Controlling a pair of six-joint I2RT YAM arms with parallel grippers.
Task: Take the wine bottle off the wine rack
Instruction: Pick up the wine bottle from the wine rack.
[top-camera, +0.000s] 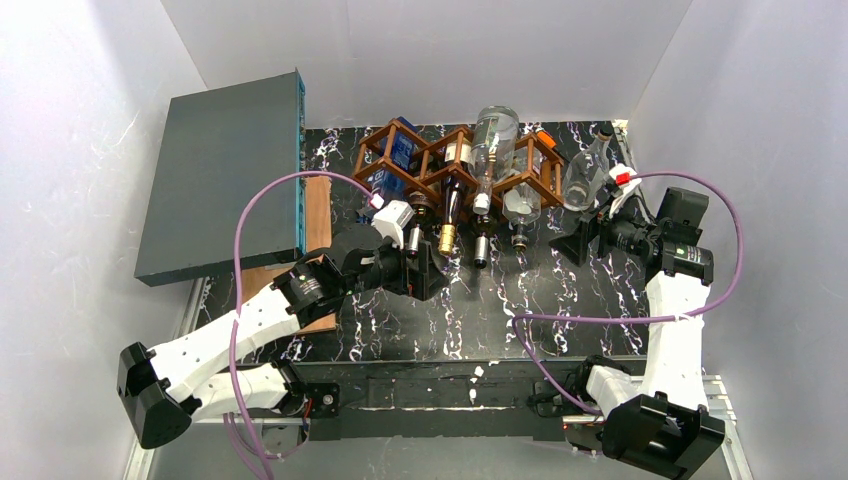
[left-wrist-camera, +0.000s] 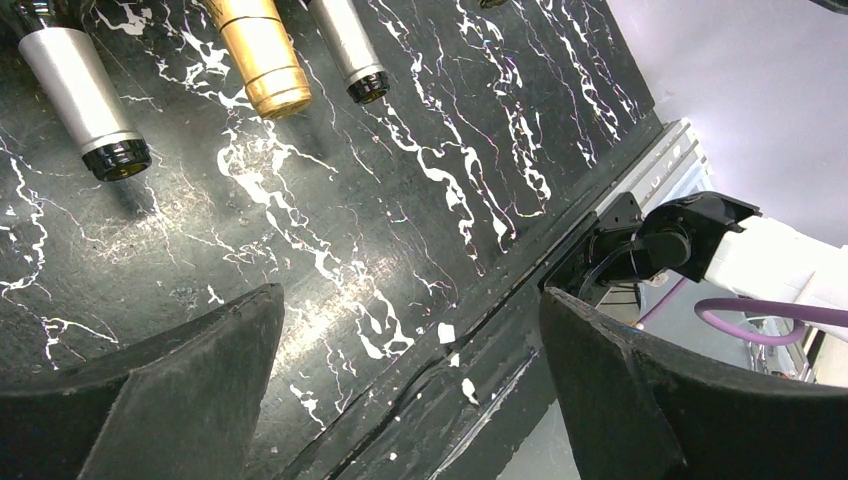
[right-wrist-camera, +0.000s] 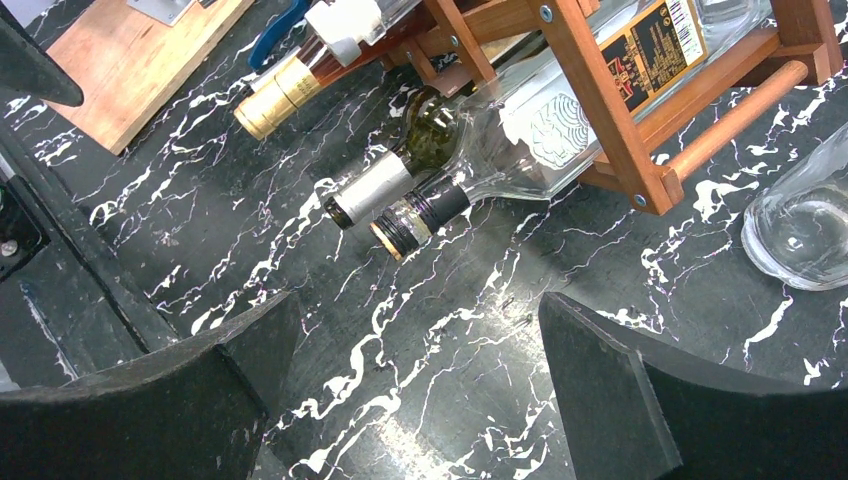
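Note:
The brown wooden wine rack (top-camera: 455, 165) stands at the back of the black marble table and holds several bottles, their necks pointing toward me. A gold-capped neck (top-camera: 447, 238) and silver-capped necks stick out in front. My left gripper (top-camera: 425, 270) is open and empty just in front of those necks; in its wrist view (left-wrist-camera: 415, 330) the gold neck (left-wrist-camera: 262, 55) and a silver neck (left-wrist-camera: 85, 95) lie beyond the fingers. My right gripper (top-camera: 578, 243) is open and empty off the rack's right end; its wrist view (right-wrist-camera: 415, 340) shows the rack (right-wrist-camera: 600, 90) and a clear, black-capped bottle (right-wrist-camera: 520, 140).
A grey flat box (top-camera: 225, 170) leans at the back left over a wooden board (top-camera: 315, 230). A clear bottle (top-camera: 585, 170) rests outside the rack's right end, near my right gripper. White walls close in on both sides.

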